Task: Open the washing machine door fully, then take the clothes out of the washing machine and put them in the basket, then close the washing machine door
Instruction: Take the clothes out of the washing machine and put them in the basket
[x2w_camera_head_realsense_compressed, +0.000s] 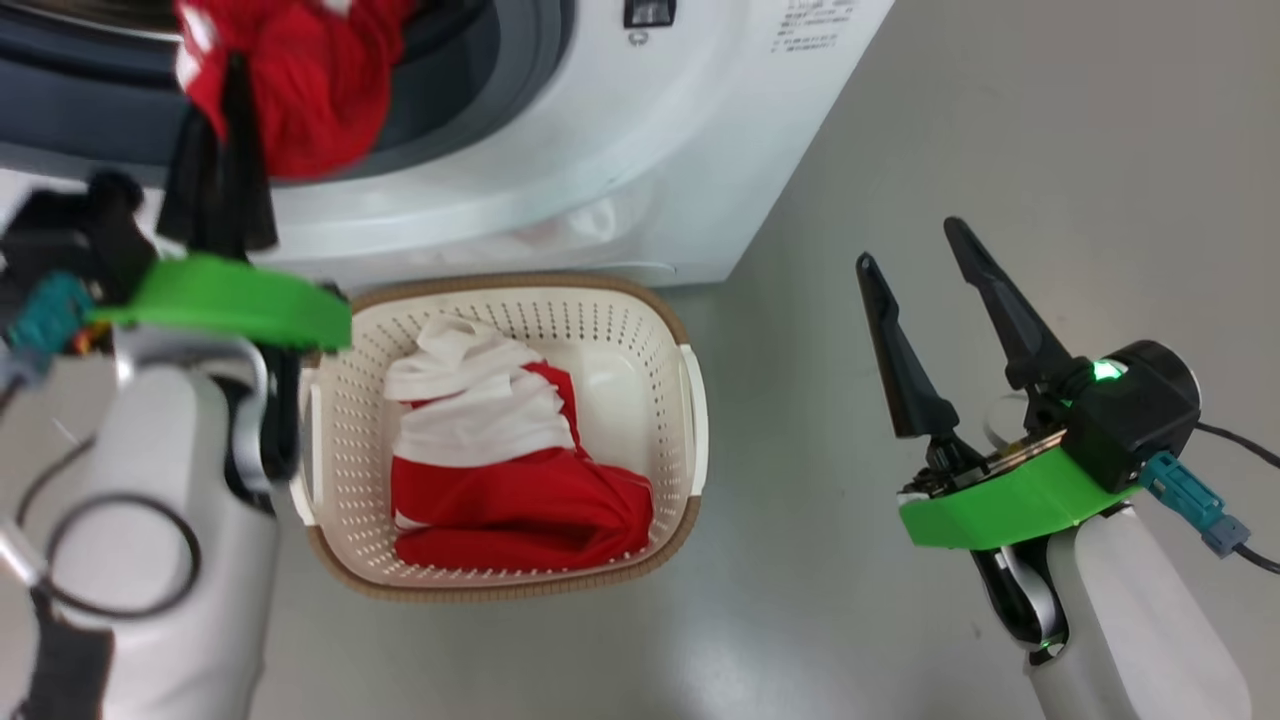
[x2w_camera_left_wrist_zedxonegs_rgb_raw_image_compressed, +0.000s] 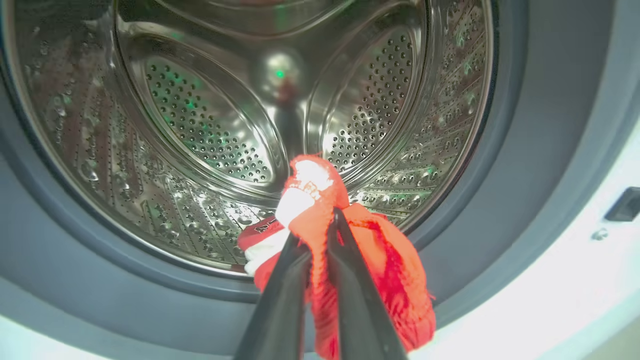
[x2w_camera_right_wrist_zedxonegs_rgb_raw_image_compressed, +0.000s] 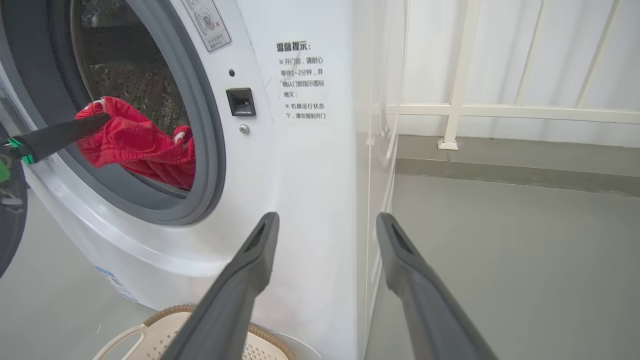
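Observation:
The washing machine (x2w_camera_head_realsense_compressed: 600, 150) stands open; its door is out of view. My left gripper (x2w_camera_head_realsense_compressed: 232, 75) is shut on a red jersey (x2w_camera_head_realsense_compressed: 320, 90) at the drum's mouth. The left wrist view shows the fingers (x2w_camera_left_wrist_zedxonegs_rgb_raw_image_compressed: 345, 280) pinching that bunched red and white cloth (x2w_camera_left_wrist_zedxonegs_rgb_raw_image_compressed: 395, 280) in front of the steel drum (x2w_camera_left_wrist_zedxonegs_rgb_raw_image_compressed: 200, 125), partly over the grey rubber ring. The basket (x2w_camera_head_realsense_compressed: 520, 285) sits on the floor right below the opening and holds a red and white jersey (x2w_camera_head_realsense_compressed: 510, 490). My right gripper (x2w_camera_head_realsense_compressed: 910, 245) stands open and empty, to the right of the basket.
The right wrist view looks past the open right gripper (x2w_camera_right_wrist_zedxonegs_rgb_raw_image_compressed: 327, 220) at the machine's front corner (x2w_camera_right_wrist_zedxonegs_rgb_raw_image_compressed: 300, 175), the held jersey (x2w_camera_right_wrist_zedxonegs_rgb_raw_image_compressed: 135, 145) and the basket's rim (x2w_camera_right_wrist_zedxonegs_rgb_raw_image_compressed: 165, 320). A white railing (x2w_camera_right_wrist_zedxonegs_rgb_raw_image_compressed: 460, 110) runs behind. Grey floor (x2w_camera_head_realsense_compressed: 1000, 150) lies to the right.

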